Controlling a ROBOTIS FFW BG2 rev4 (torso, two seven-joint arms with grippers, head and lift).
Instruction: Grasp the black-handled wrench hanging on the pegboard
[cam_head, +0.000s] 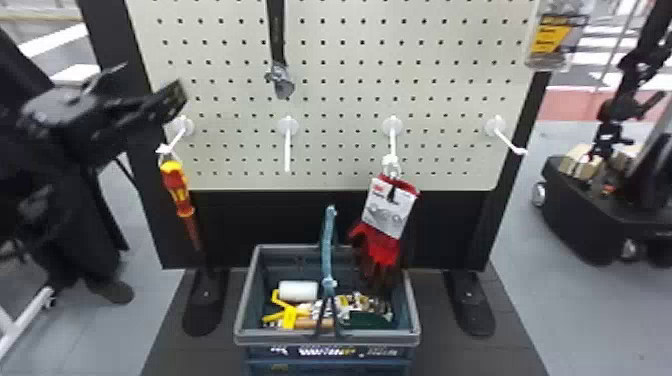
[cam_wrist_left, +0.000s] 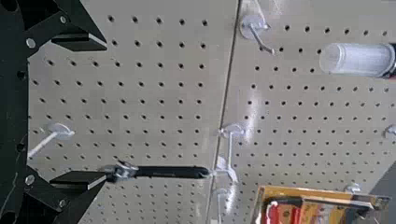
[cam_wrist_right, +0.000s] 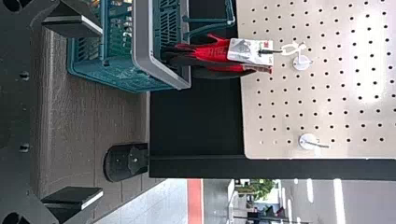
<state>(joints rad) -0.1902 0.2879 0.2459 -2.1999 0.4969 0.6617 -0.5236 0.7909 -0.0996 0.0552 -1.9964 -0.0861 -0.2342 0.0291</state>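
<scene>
- We judge the cream perforated pegboard (cam_head: 400, 75) a hard stop: overreach would ram it.
- Our left gripper (cam_wrist_left: 95, 112) and right gripper (cam_wrist_right: 88, 111) both gape, empty.
- The black-handled wrench (cam_head: 276, 47) hangs top centre, right of the left gripper; an off-centre closure could knock it swinging.

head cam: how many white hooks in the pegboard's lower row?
4: far-left hook holds the screwdriver; second hook bare; third hook holds the red gloves; far-right hook bare. Others may sit above the frame, e.g. the one carrying the wrench.
</scene>
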